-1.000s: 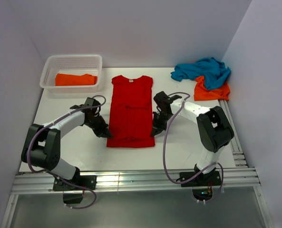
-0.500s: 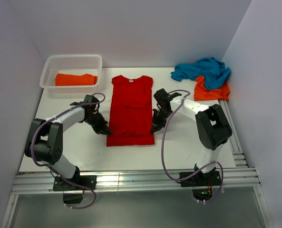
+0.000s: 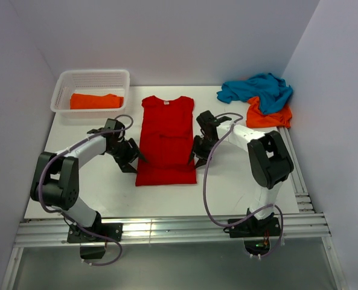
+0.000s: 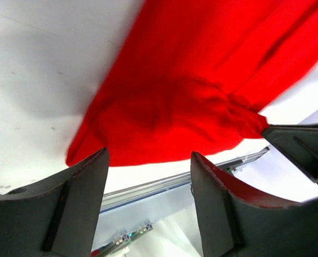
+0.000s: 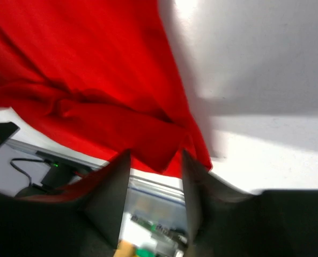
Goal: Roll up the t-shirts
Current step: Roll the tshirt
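A bright red t-shirt (image 3: 166, 140) lies flat in the middle of the table, collar toward the far wall, sleeves folded in. My left gripper (image 3: 132, 161) sits open at its lower left edge, and my right gripper (image 3: 195, 158) sits open at its lower right edge. In the left wrist view the red cloth (image 4: 191, 80) lies just beyond the open left gripper (image 4: 148, 184), with nothing between the fingers (image 4: 75, 206). The right wrist view shows the red hem (image 5: 94, 85) just past the open right gripper (image 5: 154, 184). An orange t-shirt (image 3: 96, 101) lies rolled in the basket. A teal t-shirt (image 3: 257, 87) lies on another orange one (image 3: 270, 116).
The white lattice basket (image 3: 61, 90) stands at the far left corner of the white table (image 3: 106, 193). The teal and orange heap fills the far right corner. Metal rails (image 3: 166, 229) run along the near edge, and walls close in on both sides and behind.
Both grippers went from shut on the red shirt's lower corners to open, letting the cloth go. They also shifted a little away from the near edge, and the hem sits slightly farther back.
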Motion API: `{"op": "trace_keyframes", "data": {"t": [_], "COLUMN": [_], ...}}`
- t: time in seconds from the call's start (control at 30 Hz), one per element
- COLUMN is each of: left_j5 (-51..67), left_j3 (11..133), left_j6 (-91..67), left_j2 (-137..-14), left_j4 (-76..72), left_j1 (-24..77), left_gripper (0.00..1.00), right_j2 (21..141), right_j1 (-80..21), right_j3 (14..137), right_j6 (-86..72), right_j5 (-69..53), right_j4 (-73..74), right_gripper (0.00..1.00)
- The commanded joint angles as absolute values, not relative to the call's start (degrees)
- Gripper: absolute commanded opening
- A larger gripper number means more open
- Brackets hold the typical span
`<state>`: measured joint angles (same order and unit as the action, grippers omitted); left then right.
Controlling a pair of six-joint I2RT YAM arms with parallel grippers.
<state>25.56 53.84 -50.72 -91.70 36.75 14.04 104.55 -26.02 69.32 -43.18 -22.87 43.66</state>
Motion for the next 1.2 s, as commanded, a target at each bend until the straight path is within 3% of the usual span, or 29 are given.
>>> {"op": "trace_keyframes", "data": {"t": [0.0,0.07,0.2,0.37,0.47,0.77,1.17], "left_j5": [24.6,24.5,23.1,27.3,29.6,29.2,29.7], "left_j3": [57.7,59.4,61.4,57.1,52.3,40.3,33.2], "left_j6": [-51.0,-51.1,-50.0,-47.1,-46.1,-44.4,-45.4], "left_j2": [-87.9,-87.6,-85.5,-80.1,-79.6,-73.7,-75.3], "left_j4": [36.4,36.8,36.6,31.0,29.4,28.3,21.5], "left_j1": [13.8,13.7,13.4,13.4,13.5,13.5,13.5], "left_gripper": [0.68,0.70,0.72,0.68,0.66,0.82,0.83], "right_j2": [97.8,95.1,88.5,82.2,82.6,77.7,78.9], "right_j1": [-24.8,-24.3,-23.9,-24.1,-24.2,-24.3,-25.6], "right_j3": [68.5,67.2,64.8,57.2,53.3,41.7,29.5], "right_j6": [-46.3,-48.3,-48.3,-44.1,-43.1,-43.2,-49.8], "right_j5": [-21.1,-20.3,-18.6,-25.4,-27.9,-30.0,-33.6], "right_j4": [39.8,36.1,31.3,21.7,21.6,18.6,4.8], "right_gripper": [0.52,0.60,0.61,0.47,0.46,0.70,0.69]}}
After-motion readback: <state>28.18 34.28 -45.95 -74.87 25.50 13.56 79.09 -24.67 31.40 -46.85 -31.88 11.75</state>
